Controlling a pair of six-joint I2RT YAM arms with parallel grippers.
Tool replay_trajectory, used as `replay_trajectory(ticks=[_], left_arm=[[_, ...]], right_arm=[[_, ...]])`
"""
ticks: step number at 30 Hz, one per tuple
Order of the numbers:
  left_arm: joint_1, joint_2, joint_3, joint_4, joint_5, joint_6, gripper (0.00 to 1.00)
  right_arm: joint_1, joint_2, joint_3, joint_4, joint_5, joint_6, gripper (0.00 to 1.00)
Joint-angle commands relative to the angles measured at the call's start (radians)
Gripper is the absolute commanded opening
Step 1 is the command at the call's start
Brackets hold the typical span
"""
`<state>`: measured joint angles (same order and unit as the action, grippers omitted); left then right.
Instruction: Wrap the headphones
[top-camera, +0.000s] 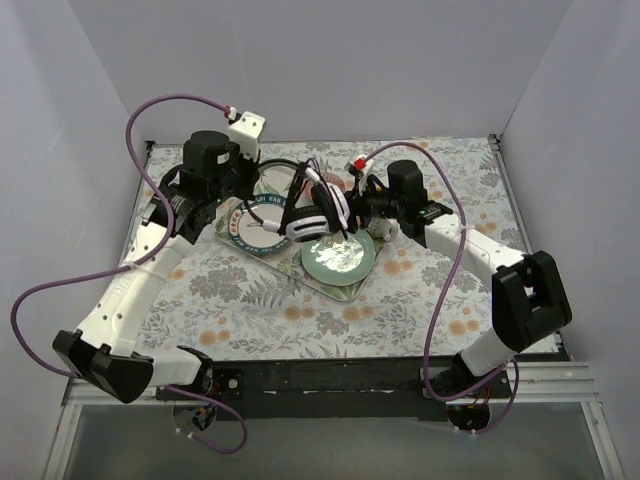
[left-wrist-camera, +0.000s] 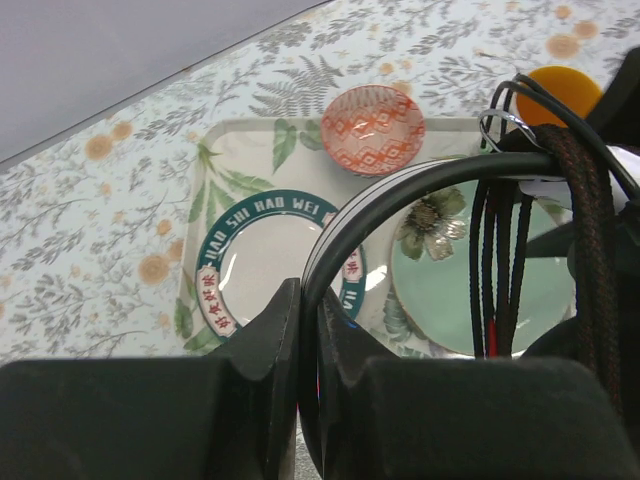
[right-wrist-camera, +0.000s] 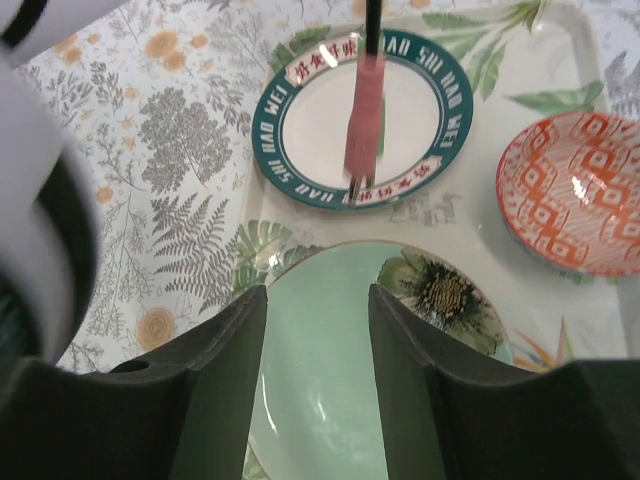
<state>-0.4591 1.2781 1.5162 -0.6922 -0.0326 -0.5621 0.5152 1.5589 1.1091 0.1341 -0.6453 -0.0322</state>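
Holding the headphones (top-camera: 320, 207) aloft, left gripper (left-wrist-camera: 309, 302) clamped on the headband (left-wrist-camera: 400, 188); right gripper (right-wrist-camera: 317, 296) gapes empty, best leave the plug (right-wrist-camera: 364, 120) dangling at twelve o'clock.

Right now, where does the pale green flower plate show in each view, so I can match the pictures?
Top external: the green plate lies just below the picture's centre, under the headphones.
Left wrist: right half, partly behind the headband and hanging cable.
Right wrist: bottom centre, cut by the lower edge.
Shared landmark: the teal-rimmed plate beside it.
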Motion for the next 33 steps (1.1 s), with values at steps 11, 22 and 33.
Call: replay_trajectory(ticks=[11,22,33], left_arm=[[0.246,-0.085,-0.158,0.221,-0.024,-0.064,0.0],[0.569,-0.074,-0.395,0.361,0.103,-0.09,0.0],[0.815,0.084,-0.521,0.523,0.149,-0.127,0.0]], right_arm=[[0.006,0.026,-0.057,-0.039,0.093,0.049,0.58],[0.008,-0.031,-0.083,-0.094,0.148,-0.001,0.58],[0.008,-0.063,-0.107,-0.12,0.171,-0.04,0.58]])
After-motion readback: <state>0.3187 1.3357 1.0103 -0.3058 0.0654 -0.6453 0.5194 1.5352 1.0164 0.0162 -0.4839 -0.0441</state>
